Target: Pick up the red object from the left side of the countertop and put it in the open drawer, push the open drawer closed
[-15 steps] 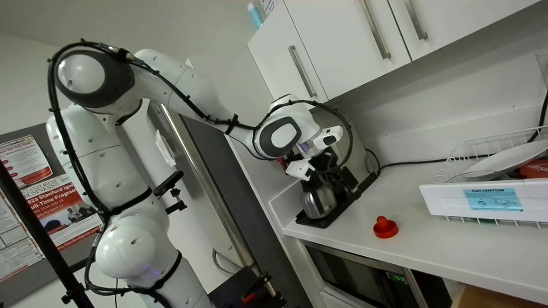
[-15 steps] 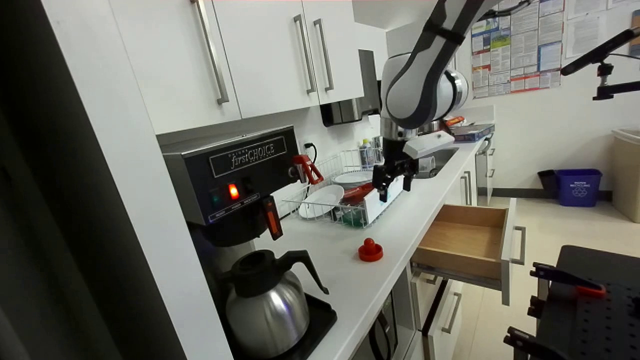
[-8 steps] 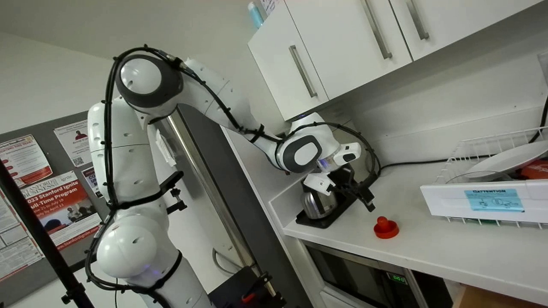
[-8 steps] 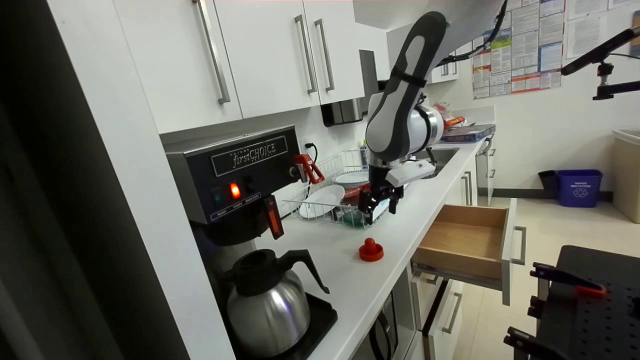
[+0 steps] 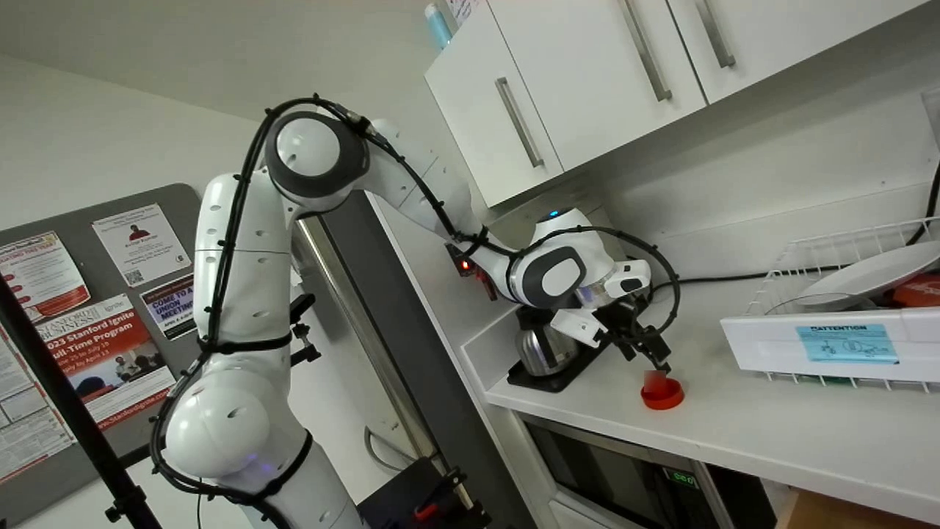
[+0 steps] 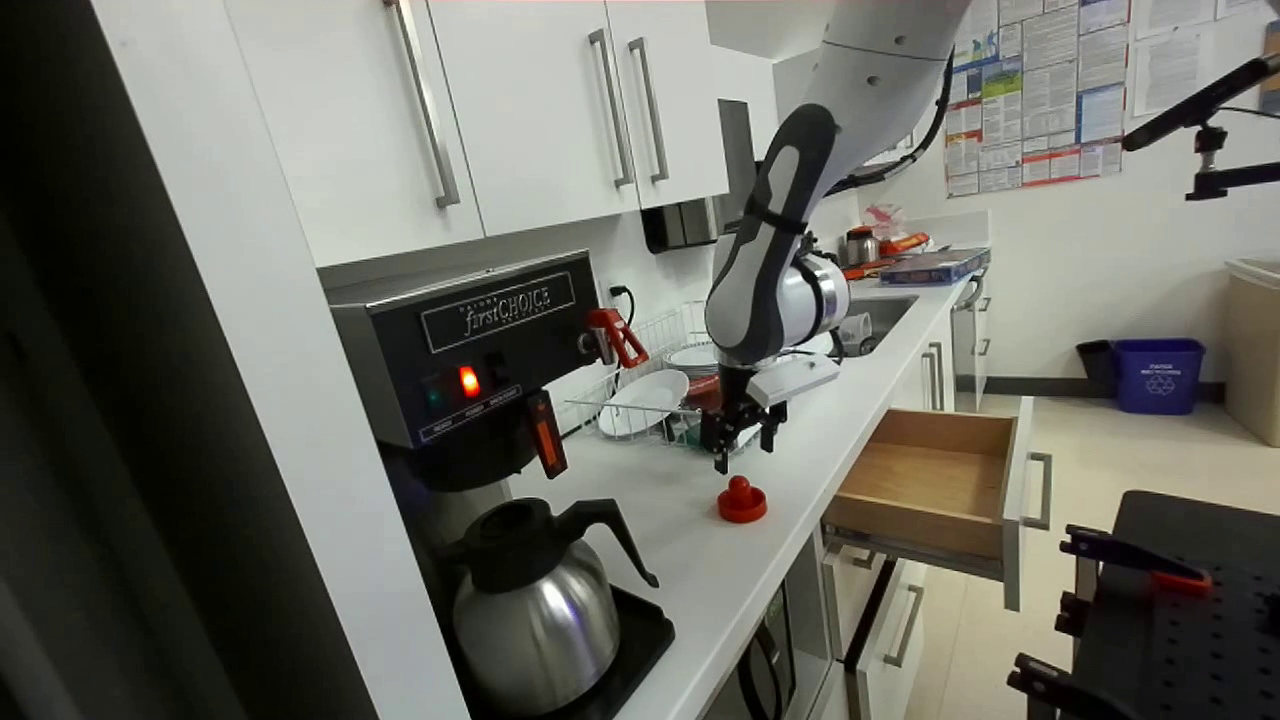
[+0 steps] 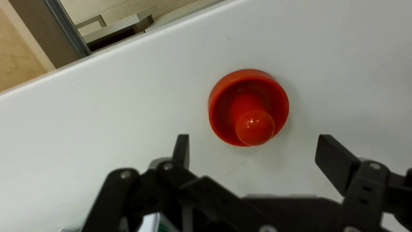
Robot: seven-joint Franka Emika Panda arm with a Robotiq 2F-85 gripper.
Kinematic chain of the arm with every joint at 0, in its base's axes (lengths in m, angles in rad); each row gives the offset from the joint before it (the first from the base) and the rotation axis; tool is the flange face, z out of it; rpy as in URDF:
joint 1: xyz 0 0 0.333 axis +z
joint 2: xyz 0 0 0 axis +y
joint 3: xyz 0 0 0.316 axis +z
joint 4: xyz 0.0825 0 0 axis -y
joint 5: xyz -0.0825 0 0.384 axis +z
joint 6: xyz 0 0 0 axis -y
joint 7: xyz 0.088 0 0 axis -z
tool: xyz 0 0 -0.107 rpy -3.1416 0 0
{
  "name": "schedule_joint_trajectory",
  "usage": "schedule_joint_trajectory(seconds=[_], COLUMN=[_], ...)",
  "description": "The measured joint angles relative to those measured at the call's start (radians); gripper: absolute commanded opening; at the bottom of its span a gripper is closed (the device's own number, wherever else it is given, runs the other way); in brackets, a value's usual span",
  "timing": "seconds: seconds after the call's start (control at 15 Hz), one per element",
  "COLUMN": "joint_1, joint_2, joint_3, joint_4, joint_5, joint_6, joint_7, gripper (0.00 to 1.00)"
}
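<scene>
A long white countertop [image 6: 690,570] stretches from six o'clock to between two and three o'clock in an exterior view, with white wall cabinets [image 6: 530,130] overhead at eleven o'clock. A white robot arm [image 5: 253,286] bends from seven o'clock through ten to four o'clock in an exterior view, its far end over the countertop. A coffee machine [image 6: 470,350] marked "firstCHOICE," its indicator light [image 6: 469,382] glowing orange, stands at nine o'clock in an exterior view, while an open drawer [image 6: 925,475], its wooden bottom on show, juts out below the countertop's edge between three and four o'clock. A white wire dish rack [image 5: 767,349], at three o'clock in an exterior view, holds a tilted white plate [image 5: 874,275]. A steel carafe [image 6: 540,630] with a black handle sits upright on the coffee machine's base between six and seven o'clock in an exterior view. The gripper [image 6: 744,456] points down above the countertop, its two black fingers [image 7: 183,149] spread wide apart. At six o'clock from it in an exterior view, the red object [image 7: 225,122] rests upright on the countertop, round base down; in the wrist view it sits at twelve o'clock from the gap between the fingers, its glossy knob [image 7: 255,127] well clear of each.
</scene>
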Motion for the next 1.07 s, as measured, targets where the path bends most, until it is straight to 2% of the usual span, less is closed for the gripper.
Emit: schedule_joint_trajectory(seconds=[0.4, 0.47, 0.53, 0.6, 1.07], joint_1=[0.002, 0.002, 0.002, 0.002, 0.004], joint_2=[0.105, 0.116, 0.125, 0.132, 0.153], joint_3=[0.003, 0.005, 0.006, 0.008, 0.015], joint_4=[0.092, 0.102, 0.109, 0.115, 0.135], joint_5=[0.000, 0.000, 0.000, 0.000, 0.000], joint_6=[-0.001, -0.001, -0.002, -0.002, -0.004], joint_7=[0.023, 0.024, 0.024, 0.024, 0.028], gripper=[1.00, 0.75, 0.74, 0.68, 0.12])
